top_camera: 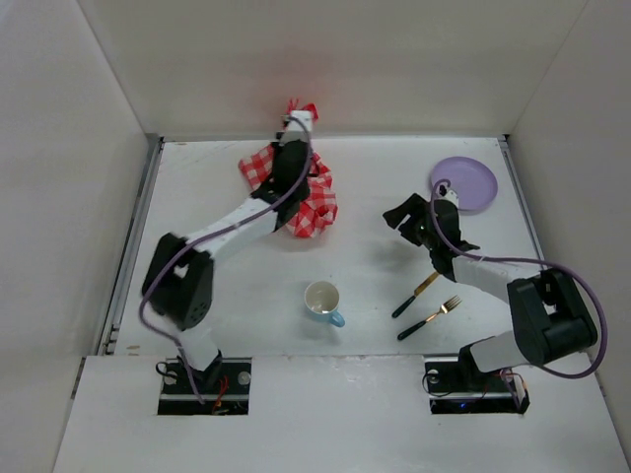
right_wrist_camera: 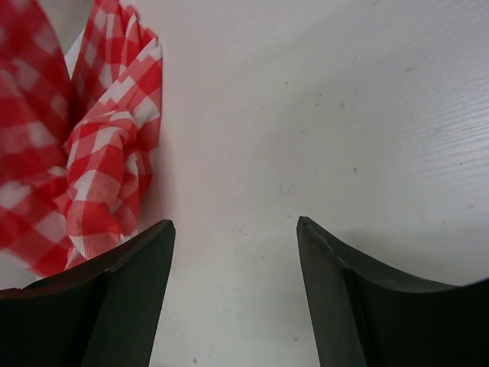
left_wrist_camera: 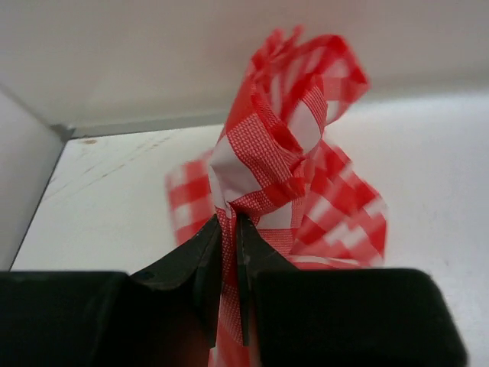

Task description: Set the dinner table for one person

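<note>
A crumpled red-and-white checked cloth point(top_camera: 314, 205) lies at the back of the white dinner table point(top_camera: 246, 286). My left gripper point(top_camera: 298, 118) is shut on a pinched fold of it, and that fold stands up above the rest. In the left wrist view the cloth point(left_wrist_camera: 290, 153) bunches out beyond the left gripper point(left_wrist_camera: 229, 223). My right gripper point(top_camera: 397, 217) hovers open and holds nothing, a little to the right of the cloth. The right wrist view shows the right gripper point(right_wrist_camera: 235, 225) over bare table, with the cloth point(right_wrist_camera: 99, 168) to its left.
A purple plate point(top_camera: 463, 183) sits at the back right. A pale blue cup point(top_camera: 322, 301) stands near the front centre. A knife point(top_camera: 416, 294) and a fork point(top_camera: 429, 317) with black handles lie at the front right. White walls enclose the table.
</note>
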Controlling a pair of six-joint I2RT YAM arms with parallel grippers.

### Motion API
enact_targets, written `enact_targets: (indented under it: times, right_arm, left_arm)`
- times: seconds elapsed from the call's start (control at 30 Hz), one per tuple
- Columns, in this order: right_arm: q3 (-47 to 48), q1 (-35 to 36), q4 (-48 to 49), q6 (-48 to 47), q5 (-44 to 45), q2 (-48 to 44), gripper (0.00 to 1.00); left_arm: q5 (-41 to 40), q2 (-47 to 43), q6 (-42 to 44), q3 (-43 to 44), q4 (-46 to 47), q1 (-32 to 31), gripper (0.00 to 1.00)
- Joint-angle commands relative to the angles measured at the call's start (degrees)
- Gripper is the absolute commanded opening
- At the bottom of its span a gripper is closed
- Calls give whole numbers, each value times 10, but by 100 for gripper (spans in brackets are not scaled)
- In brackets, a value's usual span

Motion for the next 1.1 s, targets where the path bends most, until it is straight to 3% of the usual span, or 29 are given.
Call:
enact_targets:
  times: [0.0,0.17,0.23,0.3,0.37,0.43,0.6,0.8,0.93,1.07]
  right_arm:
    - [27,16,28,-9,3,9,71]
    - [47,44,16,-26,8,25,71]
    - [56,58,7,-32,20,35,71]
    - [69,71,-10,-45,30,39,73]
    - [78,85,-20,-64,46,41,75]
    - [88,97,-28,-75,60,50,76]
    - [126,134,-64,-106,78,64,78]
    - [180,168,-93,-115,87,90,82]
    - [263,197,-137,-127,76,134,90]
    - [342,204,-167,-119,60,205,92]
  left_arm:
    - [-86,-144,-122,-120,93,38,10]
    - [-163,-323,-269,-349,108,88,11]
    - [-186,-385,-327,-432,88,99,21]
    - [-188,-423,-371,-487,57,102,36]
    - [-187,-451,-409,-518,16,105,52]
    - [-181,-498,-439,-535,-41,112,61]
    - [-182,-606,-452,-537,-134,96,60]
    - [-102,-561,-455,-534,-161,96,69]
    - [-27,-494,-486,-538,-119,164,72]
    - [27,-411,-490,-537,-46,228,75]
